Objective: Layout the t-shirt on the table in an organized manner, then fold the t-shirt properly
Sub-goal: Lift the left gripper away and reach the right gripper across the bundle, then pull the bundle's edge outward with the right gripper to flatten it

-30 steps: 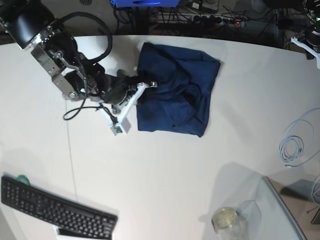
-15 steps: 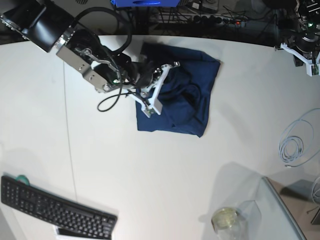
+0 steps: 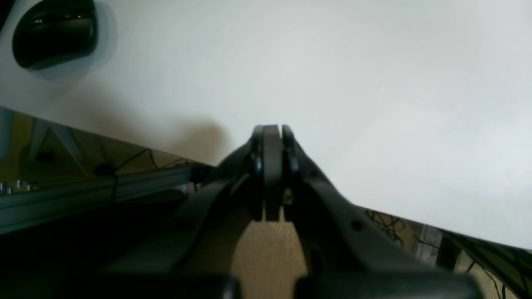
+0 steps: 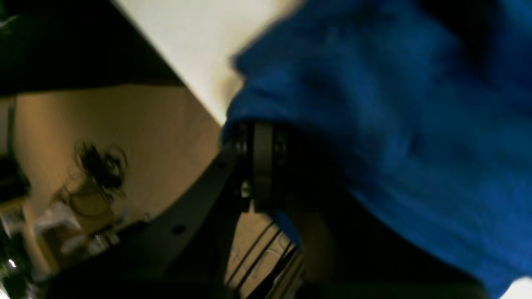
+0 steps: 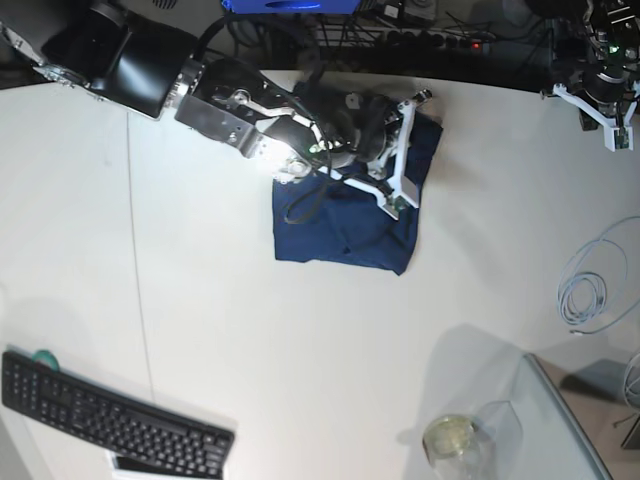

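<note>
Right gripper [image 4: 262, 137] clamped on t-shirt [image 5: 340, 225] edge (judged: dragging it flat) | left gripper [image 3: 272, 137] closed, empty, parked off table [image 5: 300, 360].

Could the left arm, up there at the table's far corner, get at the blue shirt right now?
Probably not without travelling: the left end effector sits shut at the table edge, with bare tabletop between it and the t-shirt. Nothing blocks the way.

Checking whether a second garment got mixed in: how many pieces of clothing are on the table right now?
1: the t-shirt, bunched at the table's far middle, with the right gripper shut on its far edge. Nothing else visible, though folds could hide something.
</note>
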Controlling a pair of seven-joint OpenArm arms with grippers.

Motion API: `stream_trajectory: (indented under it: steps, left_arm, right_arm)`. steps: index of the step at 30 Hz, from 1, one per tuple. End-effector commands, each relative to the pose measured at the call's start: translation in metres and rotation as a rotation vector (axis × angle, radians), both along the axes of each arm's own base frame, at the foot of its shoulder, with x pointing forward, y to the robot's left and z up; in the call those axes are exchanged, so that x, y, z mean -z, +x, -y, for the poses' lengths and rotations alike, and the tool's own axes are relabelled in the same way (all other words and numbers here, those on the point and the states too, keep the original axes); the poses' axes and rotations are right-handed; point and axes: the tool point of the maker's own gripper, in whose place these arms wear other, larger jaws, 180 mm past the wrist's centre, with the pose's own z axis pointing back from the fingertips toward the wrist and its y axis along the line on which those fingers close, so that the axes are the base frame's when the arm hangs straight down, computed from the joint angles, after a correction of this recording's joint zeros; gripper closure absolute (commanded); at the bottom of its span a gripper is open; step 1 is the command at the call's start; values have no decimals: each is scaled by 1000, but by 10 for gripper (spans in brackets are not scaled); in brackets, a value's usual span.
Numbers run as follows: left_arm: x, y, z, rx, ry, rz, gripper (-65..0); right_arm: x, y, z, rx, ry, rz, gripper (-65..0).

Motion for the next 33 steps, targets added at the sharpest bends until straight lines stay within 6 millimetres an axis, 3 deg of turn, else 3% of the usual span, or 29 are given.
stream_trajectory:
  steps: [1, 8, 11, 15, 21, 33]
  left_arm:
    - [-10, 5, -7, 8, 26, 25, 0]
    - [-10, 5, -7, 8, 26, 27, 0]
    - [-11, 5, -9, 3, 29, 29, 0]
    - [-11, 4, -11, -2, 30, 29, 0]
    - [0, -5, -14, -23, 17, 1, 0]
    - [-2, 1, -14, -23, 17, 17, 0]
  right_arm:
    - [-12, 12, -6, -6, 23, 42, 0]
    - [-12, 11, -24, -117, -21, 105, 0]
    - [-34, 13, -28, -129, 28, 143, 0]
    - [-40, 50, 18, 66, 8, 143, 0]
    - [-9, 79, 80, 227, -92, 111, 0]
    - [21, 98, 102, 273, -156, 128, 0]
